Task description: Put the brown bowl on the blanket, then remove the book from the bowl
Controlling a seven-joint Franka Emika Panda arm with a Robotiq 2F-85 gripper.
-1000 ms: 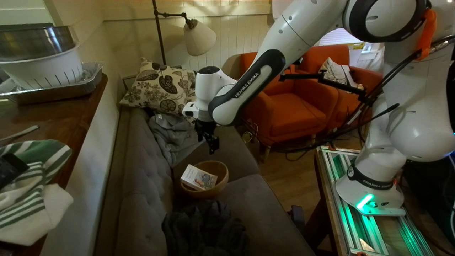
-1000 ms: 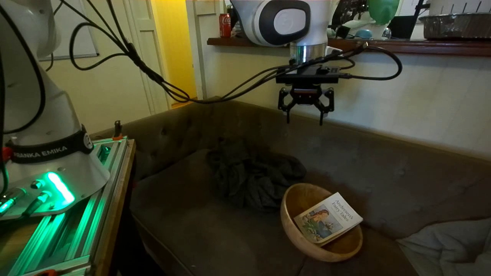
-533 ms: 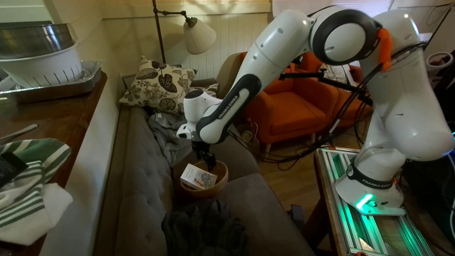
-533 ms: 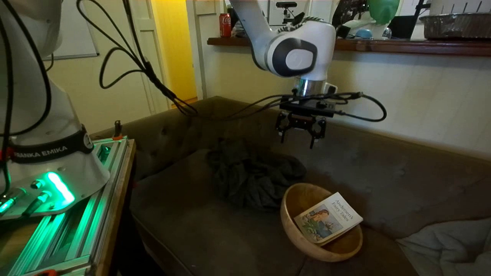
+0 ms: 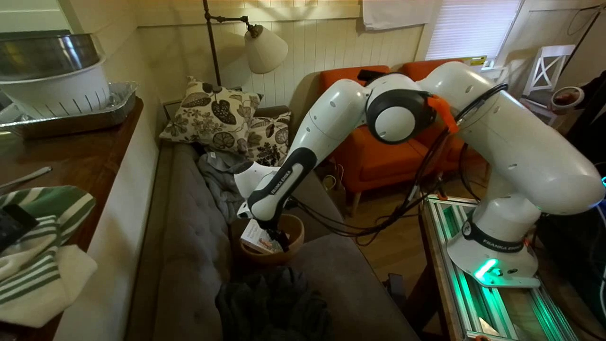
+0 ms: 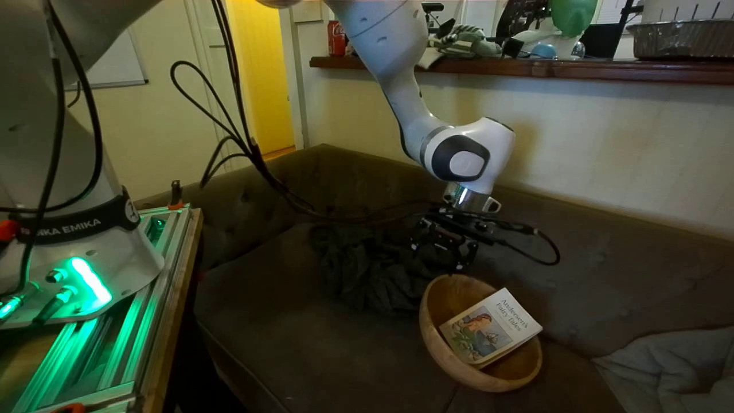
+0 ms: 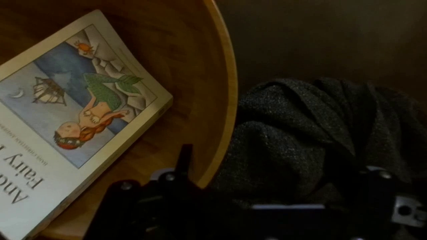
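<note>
My fingers (image 7: 185,160): spread wide, angled down. Bowl (image 6: 450,301): round, tan, wood-look, near them, on sofa (image 6: 344,355), just beside dark, rumpled blanket (image 6: 367,275). Book (image 6: 491,327): white, mermaid cover, tilted inside. My arm (image 5: 326,118): bent, sloping down.

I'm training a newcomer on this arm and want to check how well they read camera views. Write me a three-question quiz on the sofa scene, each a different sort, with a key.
1. True or false: the brown bowl rests on the sofa, beside the blanket and not on it.
2. Where is the book?
A. On the blanket
B. In the brown bowl
C. Between the gripper's jaws
3. Fill the gap: holding nothing, the gripper has its jaws ____.

Key:
1. True
2. B
3. open
</note>
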